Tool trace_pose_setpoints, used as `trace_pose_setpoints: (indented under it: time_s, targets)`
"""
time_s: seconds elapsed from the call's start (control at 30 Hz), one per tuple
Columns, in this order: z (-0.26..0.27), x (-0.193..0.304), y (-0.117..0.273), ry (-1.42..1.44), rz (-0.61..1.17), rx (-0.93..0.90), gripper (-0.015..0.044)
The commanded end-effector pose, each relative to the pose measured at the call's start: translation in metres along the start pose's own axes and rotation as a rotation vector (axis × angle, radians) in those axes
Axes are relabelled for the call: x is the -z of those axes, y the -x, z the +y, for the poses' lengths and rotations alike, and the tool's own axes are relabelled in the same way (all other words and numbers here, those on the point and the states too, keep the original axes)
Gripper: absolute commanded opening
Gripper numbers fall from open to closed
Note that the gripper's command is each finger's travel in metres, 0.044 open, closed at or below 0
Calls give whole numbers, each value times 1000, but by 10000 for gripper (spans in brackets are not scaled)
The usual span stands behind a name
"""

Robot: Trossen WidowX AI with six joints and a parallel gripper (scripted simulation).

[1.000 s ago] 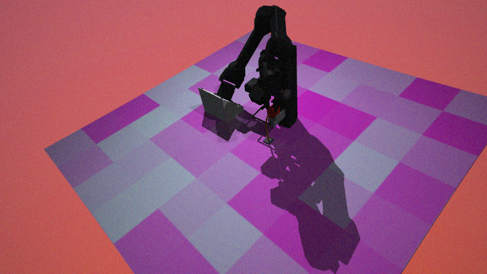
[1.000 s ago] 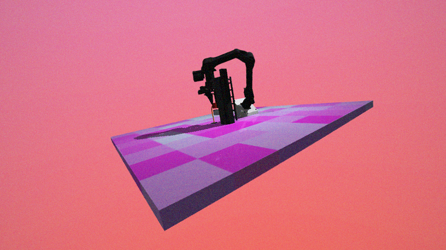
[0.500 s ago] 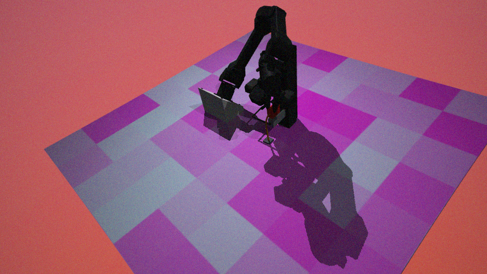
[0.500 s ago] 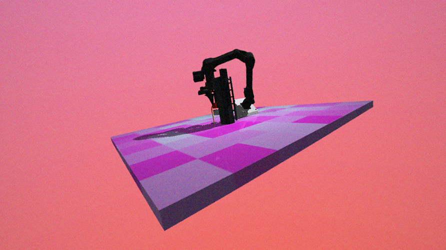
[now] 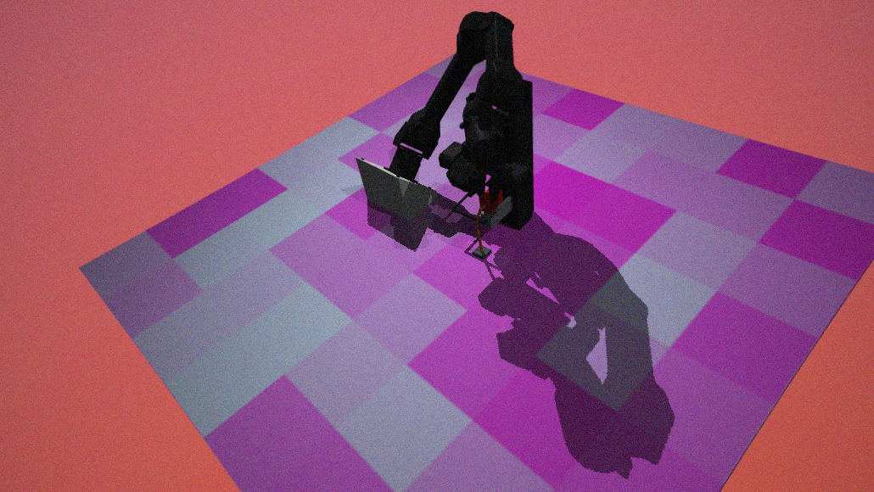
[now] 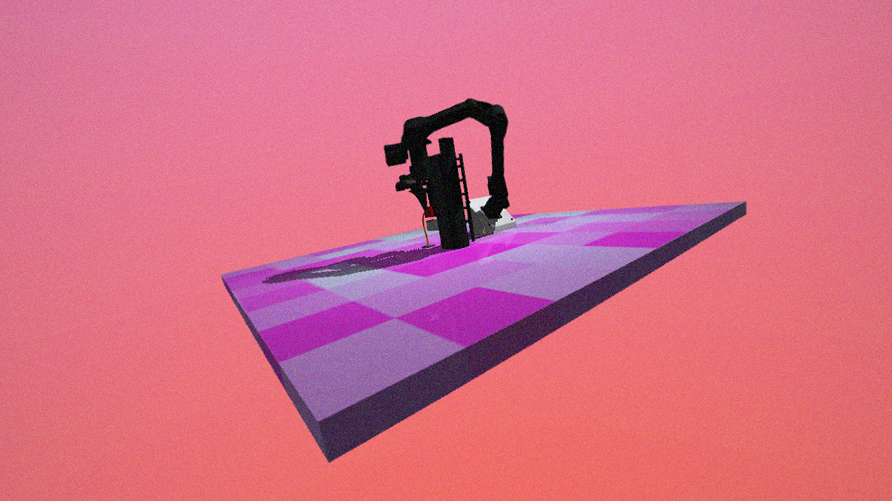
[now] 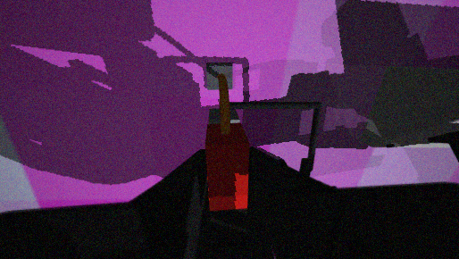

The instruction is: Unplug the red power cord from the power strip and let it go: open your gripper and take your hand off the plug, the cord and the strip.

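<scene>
The red plug stands between my fingers, with its orange-brown cord running down to a small grey block on the floor. My gripper points down and is shut on the red plug, one black finger against each side. A grey box, seemingly the power strip, lies right at the plug's lower end. The dark picture does not show whether the plug is still seated in it.
A tall black slab stands close beside the plug and gripper. A thin black frame is near the cord. A pale panel stands by the arm's base. The arm's shadow covers much of the tiled surface.
</scene>
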State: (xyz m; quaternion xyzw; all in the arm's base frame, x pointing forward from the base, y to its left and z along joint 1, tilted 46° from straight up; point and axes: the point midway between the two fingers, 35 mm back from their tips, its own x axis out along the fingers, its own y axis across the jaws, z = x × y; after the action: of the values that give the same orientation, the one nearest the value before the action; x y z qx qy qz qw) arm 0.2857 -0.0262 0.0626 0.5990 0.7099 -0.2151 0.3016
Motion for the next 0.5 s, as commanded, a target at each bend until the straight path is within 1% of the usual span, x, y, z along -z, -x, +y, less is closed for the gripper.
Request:
trace_pose_setpoints:
  time_s: [0.0, 0.47]
  targets:
    - [1, -19, 4, -2, -29, -6, 0]
    - [0, -42, 7, -3, -31, -7, 0]
